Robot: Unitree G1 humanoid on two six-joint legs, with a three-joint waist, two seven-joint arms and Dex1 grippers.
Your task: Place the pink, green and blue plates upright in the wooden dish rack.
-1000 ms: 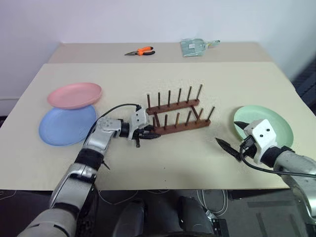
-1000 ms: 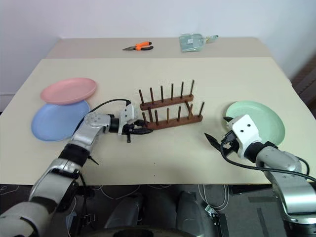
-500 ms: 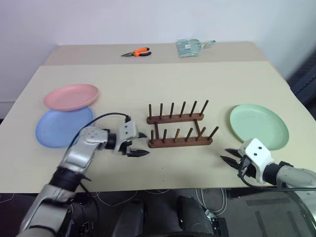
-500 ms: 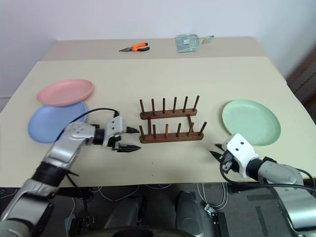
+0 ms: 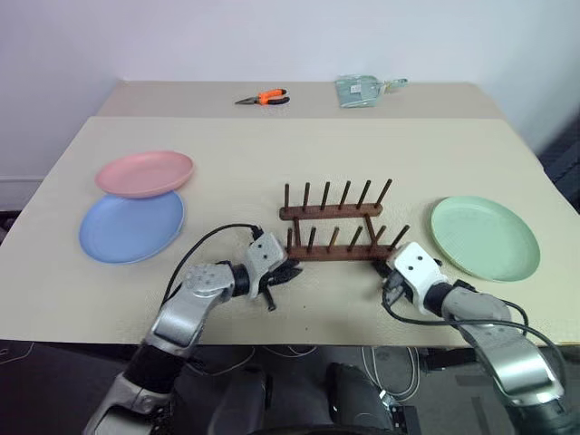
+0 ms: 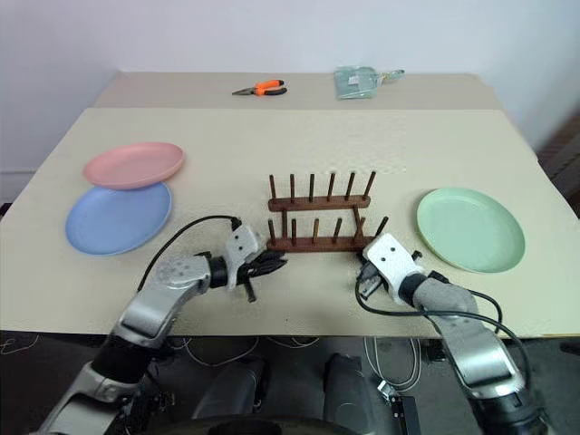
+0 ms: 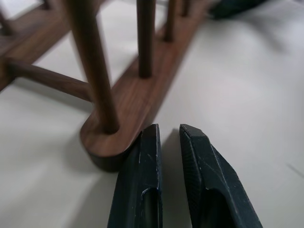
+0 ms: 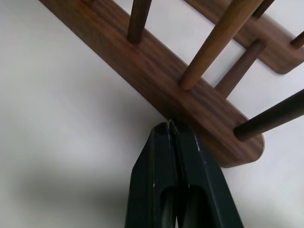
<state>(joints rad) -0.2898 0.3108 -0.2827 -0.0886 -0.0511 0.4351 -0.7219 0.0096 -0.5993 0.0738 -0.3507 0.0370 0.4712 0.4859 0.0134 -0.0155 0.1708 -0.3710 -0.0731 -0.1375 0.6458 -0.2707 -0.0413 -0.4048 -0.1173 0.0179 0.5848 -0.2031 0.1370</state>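
Both grippers, left barely parted, right closed, jaws empty, bracket the wooden dish rack, apparently to square it on the worktop.

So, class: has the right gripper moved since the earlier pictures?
Yes. The right gripper has gone from beside the green plate to the right end of the wooden dish rack, fingers shut.

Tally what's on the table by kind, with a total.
Plates: 3 — pink, blue, green
Dish racks: 1
Pliers: 1
Dustpans: 1
Total: 6
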